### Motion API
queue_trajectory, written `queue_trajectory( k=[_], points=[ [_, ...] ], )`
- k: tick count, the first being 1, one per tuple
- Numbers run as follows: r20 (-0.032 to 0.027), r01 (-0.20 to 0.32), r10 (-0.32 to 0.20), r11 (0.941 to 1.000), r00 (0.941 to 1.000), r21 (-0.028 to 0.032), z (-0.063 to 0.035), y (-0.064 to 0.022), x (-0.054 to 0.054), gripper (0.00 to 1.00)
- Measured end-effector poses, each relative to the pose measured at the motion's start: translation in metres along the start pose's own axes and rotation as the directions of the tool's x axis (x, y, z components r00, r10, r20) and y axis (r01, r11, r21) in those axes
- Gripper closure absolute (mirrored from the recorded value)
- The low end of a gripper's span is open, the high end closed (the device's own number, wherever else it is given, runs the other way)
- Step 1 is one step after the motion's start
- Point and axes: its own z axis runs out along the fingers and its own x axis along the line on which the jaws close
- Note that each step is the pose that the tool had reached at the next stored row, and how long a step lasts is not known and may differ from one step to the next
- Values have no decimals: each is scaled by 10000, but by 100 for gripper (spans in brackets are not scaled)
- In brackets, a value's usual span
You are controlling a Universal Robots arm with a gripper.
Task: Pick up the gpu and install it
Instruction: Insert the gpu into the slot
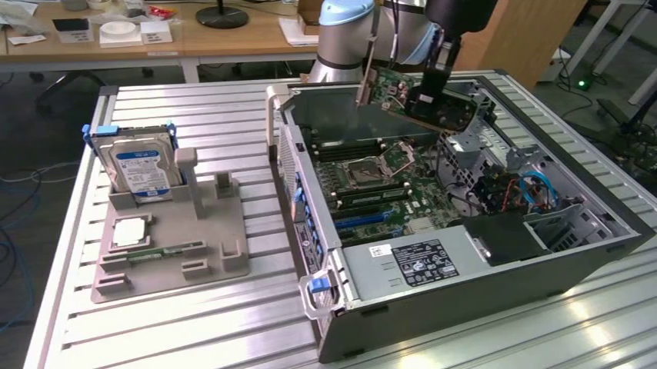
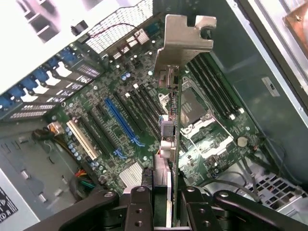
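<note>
Gpu (image 1: 395, 88) in my gripper (image 1: 431, 92), hanging over the open computer case (image 1: 575, 257).
On the exterior view's left I see the hard drive (image 1: 144, 169) standing in its grey holder (image 1: 169, 265). To its right the computer case lies open. Above its far side my gripper is clamped on the gpu, which is tilted and clear of the motherboard (image 2: 120, 125). In the wrist view its silvery bracket (image 2: 180, 43) points away from the fingers (image 2: 139, 207).
</note>
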Motion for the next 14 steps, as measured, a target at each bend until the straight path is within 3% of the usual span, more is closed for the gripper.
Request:
queue_trajectory(
  k=[7, 14],
  points=[
    [-19, 976, -976, 9952, 9952, 23, 0, 0, 0, 73],
    [-31, 2111, -2111, 9774, 9775, 40, 0, 0, 0, 73]
  ],
)
